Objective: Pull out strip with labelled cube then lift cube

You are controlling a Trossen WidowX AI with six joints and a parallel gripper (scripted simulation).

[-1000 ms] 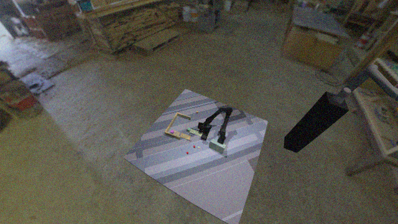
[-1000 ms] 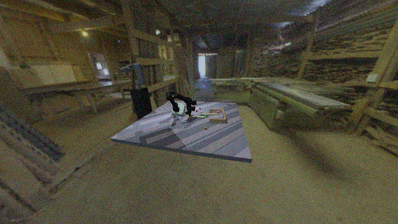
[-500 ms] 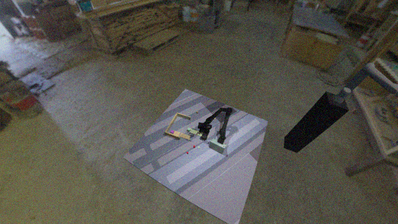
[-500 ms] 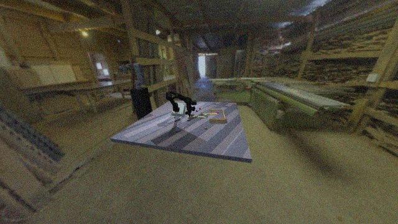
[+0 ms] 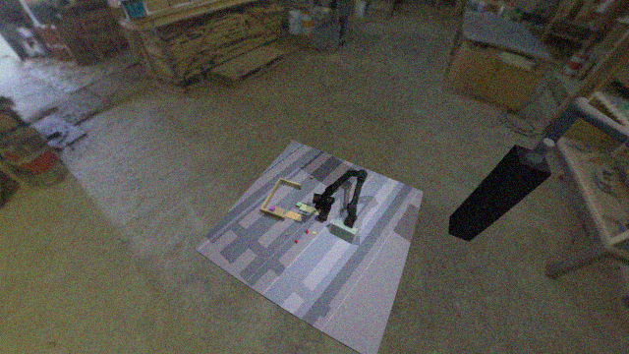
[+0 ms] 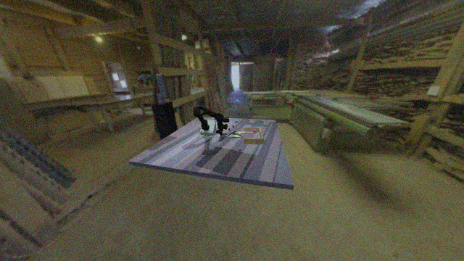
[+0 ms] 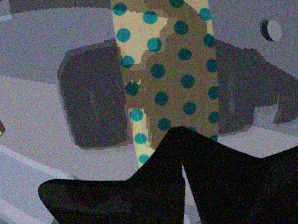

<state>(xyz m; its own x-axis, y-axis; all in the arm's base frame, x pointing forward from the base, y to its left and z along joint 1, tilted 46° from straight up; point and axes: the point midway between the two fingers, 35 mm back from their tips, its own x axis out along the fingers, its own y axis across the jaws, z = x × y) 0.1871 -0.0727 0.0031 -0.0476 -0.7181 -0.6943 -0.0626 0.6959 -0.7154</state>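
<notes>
My gripper (image 5: 322, 217) (image 6: 221, 135) (image 7: 176, 133) is shut, with nothing seen between its fingers. It is low over the near end of a pale yellow strip with teal dots (image 5: 308, 208) (image 7: 170, 60). In the wrist view the strip runs away from the fingertips, partly in shadow; whether they touch it I cannot tell. A small greenish thing (image 5: 299, 205) is at the strip's far end, too small to tell whether it is a cube. A plain tan strip (image 5: 293, 215) lies beside it, toward the wooden frame. A purple object (image 5: 271, 208) (image 6: 254, 130) is inside the frame's corner.
The wooden frame (image 5: 269, 197) (image 6: 254, 142) has low walls and an open side toward the arm. Small red objects (image 5: 307, 231) (image 5: 296, 241) and a yellow one (image 5: 314, 232) lie near the arm's pale base block (image 5: 343, 231). A small orange object (image 5: 312, 177) (image 6: 239, 149) lies on the other side.
</notes>
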